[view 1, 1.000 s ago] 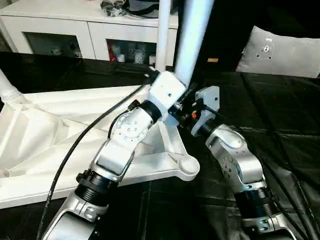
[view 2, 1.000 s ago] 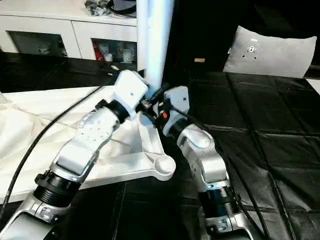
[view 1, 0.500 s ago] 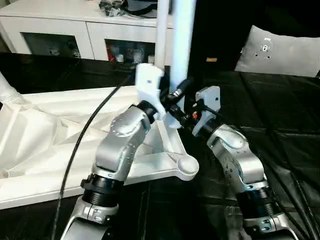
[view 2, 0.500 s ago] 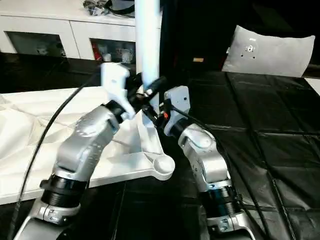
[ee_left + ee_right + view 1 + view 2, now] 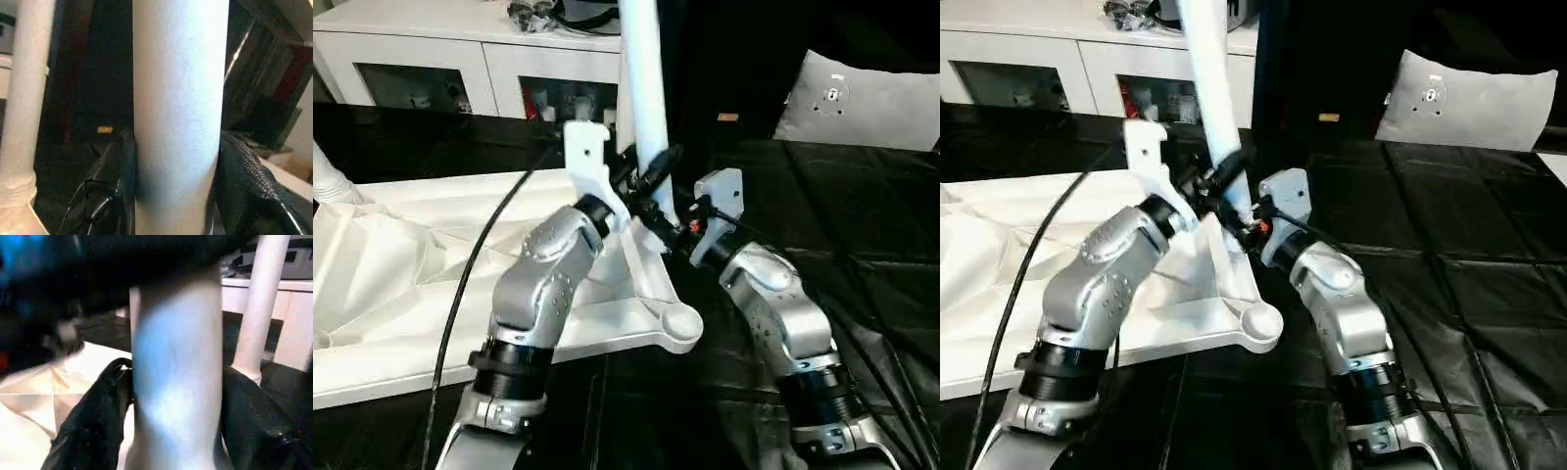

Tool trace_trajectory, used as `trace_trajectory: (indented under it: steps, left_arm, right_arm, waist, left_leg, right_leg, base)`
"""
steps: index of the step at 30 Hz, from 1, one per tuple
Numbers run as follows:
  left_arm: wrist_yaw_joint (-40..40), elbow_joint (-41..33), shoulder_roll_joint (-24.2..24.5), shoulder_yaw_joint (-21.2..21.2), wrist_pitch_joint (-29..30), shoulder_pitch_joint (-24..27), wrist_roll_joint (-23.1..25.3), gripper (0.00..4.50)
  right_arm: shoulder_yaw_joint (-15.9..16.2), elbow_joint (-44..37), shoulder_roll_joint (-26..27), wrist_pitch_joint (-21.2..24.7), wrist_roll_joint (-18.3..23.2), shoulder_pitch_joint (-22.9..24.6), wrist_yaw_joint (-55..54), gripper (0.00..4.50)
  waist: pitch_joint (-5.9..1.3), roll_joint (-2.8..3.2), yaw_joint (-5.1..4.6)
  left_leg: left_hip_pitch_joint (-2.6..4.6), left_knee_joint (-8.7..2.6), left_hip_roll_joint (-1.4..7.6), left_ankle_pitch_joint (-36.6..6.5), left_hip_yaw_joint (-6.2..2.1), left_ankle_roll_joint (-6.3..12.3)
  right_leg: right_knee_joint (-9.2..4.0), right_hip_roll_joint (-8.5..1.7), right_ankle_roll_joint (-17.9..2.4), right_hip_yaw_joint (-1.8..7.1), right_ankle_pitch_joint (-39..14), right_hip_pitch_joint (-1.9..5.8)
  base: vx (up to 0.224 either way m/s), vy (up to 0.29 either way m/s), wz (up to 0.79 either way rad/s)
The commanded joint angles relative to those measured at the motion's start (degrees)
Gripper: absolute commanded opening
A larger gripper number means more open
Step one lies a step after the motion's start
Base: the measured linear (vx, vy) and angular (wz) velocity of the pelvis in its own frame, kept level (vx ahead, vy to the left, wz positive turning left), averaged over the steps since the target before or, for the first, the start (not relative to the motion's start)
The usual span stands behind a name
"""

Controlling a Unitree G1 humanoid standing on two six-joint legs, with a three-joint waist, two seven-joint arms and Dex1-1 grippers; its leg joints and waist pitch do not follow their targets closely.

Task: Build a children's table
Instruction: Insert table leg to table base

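the white leg (image 5: 643,88) of the children's table stands tilted between the 2 grippers, its upper end leaning toward the robot's left and running off the top of the head views, its lower end hidden among the fingers, so whether it sits in a socket cannot be told. the left gripper (image 5: 644,186) has 1 black finger (image 5: 115,181) on each side of the leg, pressed against it, about half open and closed on the leg. the right gripper (image 5: 173,416) grips the same leg just below the left gripper, its black fingers (image 5: 90,426) flanking the leg and touching it on both sides

under both grippers lies the white table top (image 5: 401,264), upside down, its ribbed, cross-braced underside facing up. it stretches away from the grippers toward the robot's left. its near round corner socket (image 5: 681,322) lies open just in front of the grippers, toward the robot. a 2nd white leg (image 5: 629,108) stands upright just behind the held one, beyond the grippers. well off to the left of the left gripper, a 3rd leg (image 5: 327,176) rises from the top's far corner

all of it rests on a black quilted mat (image 5: 842,215). beyond the grippers stands a white cabinet (image 5: 440,49) with glass doors, and far out past the right gripper a grey cushion (image 5: 862,103) leans upright
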Motion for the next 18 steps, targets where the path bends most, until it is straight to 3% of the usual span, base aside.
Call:
trace_trajectory:
  steps: [1,3,7,8,14,18]
  left_arm:
    - [0.18,-0.01,0.40,1.39,0.53,-1.60,-0.88,1.90]
    - [-0.62,0.15,0.99,2.17,1.52,-2.12,-1.81,1.90]
    - [-5.79,0.04,3.32,4.32,7.55,-3.08,-8.04,1.90]
    - [-8.17,0.05,4.65,4.35,9.17,-3.26,-9.53,1.90]
    - [-16.28,-0.60,8.59,4.73,13.16,-4.50,-14.26,1.90]
    - [-21.05,-1.33,10.92,4.00,14.63,-5.09,-16.00,1.90]
  right_arm:
    - [-1.97,-1.50,-1.02,2.04,3.63,-0.57,2.70,3.06]
    - [-3.74,-2.77,-1.73,3.60,6.59,-0.32,4.43,3.24]
    - [-9.99,-4.32,-4.37,8.05,14.87,-0.82,7.86,3.47]
    - [-11.67,-4.31,-5.63,10.80,17.53,-1.15,8.90,3.66]
    - [-14.35,-3.35,-10.43,16.45,21.46,-2.26,12.22,4.11]
    - [-13.74,-4.55,-13.52,20.41,23.58,-2.02,16.07,4.47]
  waist:
    - [-4.29,-0.08,0.28]
    - [-4.30,-0.14,0.31]
    - [-4.39,-0.07,0.63]
    - [-4.41,0.12,0.81]
    - [-4.46,0.20,1.35]
    - [-4.46,0.23,1.57]
  left_leg:
    - [-0.44,-3.77,2.65,-2.99,-0.48,3.12]
    - [-0.50,-3.73,2.63,-2.83,-0.45,3.56]
    - [-0.38,-3.61,2.49,-1.98,-0.36,3.84]
    - [-0.28,-3.59,2.46,-1.83,-0.37,4.00]
    - [-0.23,-3.53,2.39,-1.27,-0.26,3.69]
    - [-0.18,-3.55,2.35,-1.64,-0.27,3.41]
  right_leg:
    - [-3.96,-4.90,-8.13,3.20,-9.98,4.05]
    - [-3.91,-4.88,-8.42,3.19,-9.36,4.10]
    - [-3.73,-4.83,-9.29,3.18,-8.54,4.09]
    - [-3.69,-4.78,-9.64,3.12,-8.46,4.03]
    - [-3.80,-4.83,-10.12,3.02,-9.11,4.06]
    - [-3.88,-4.72,-10.11,2.93,-9.82,4.12]
  base:
    - [0.000,0.000,0.00]
    - [0.000,0.000,0.00]
    - [0.000,0.000,0.00]
    - [0.000,0.000,0.00]
    - [0.000,0.000,0.00]
    - [0.000,0.000,0.00]
